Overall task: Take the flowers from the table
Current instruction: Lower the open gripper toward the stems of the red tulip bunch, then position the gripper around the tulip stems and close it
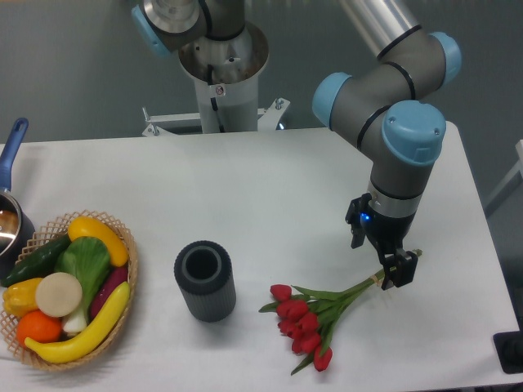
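The flowers (pixel 306 322), a bunch of red tulips with green leaves, lie on the white table (pixel 270 204) near its front edge, heads pointing front-left. Their pale green stems run up to the right. My gripper (pixel 395 273) is up above the table, its dark fingers wide open. A short bit of stem shows beyond the fingers on the right. The tulip heads rest on the tabletop.
A dark grey cylindrical cup (pixel 204 280) stands upright left of the flowers. A wicker basket (pixel 122 314) of toy fruit and vegetables sits at the front left. A pot with a blue handle (pixel 12 151) is at the left edge. The arm's base (pixel 221 65) is behind the table.
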Controlling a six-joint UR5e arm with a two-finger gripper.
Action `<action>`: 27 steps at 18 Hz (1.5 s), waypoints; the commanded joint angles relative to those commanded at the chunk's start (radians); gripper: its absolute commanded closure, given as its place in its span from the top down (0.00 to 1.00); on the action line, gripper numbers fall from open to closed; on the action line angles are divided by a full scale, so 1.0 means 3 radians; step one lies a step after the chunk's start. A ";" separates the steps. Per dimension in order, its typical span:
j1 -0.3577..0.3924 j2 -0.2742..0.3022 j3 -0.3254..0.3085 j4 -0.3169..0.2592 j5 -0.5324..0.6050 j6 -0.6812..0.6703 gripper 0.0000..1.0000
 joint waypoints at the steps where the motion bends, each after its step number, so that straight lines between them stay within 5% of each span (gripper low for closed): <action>1: -0.0005 -0.0005 0.0000 0.0000 0.0005 0.0000 1.00; 14: -0.0005 0.0000 -0.0092 0.0113 -0.0240 -0.0419 1.00; 21: -0.0133 -0.0138 -0.0128 0.0164 -0.0245 -0.1027 1.00; 27: -0.0148 -0.0164 -0.0307 0.0593 -0.0235 -0.1145 1.00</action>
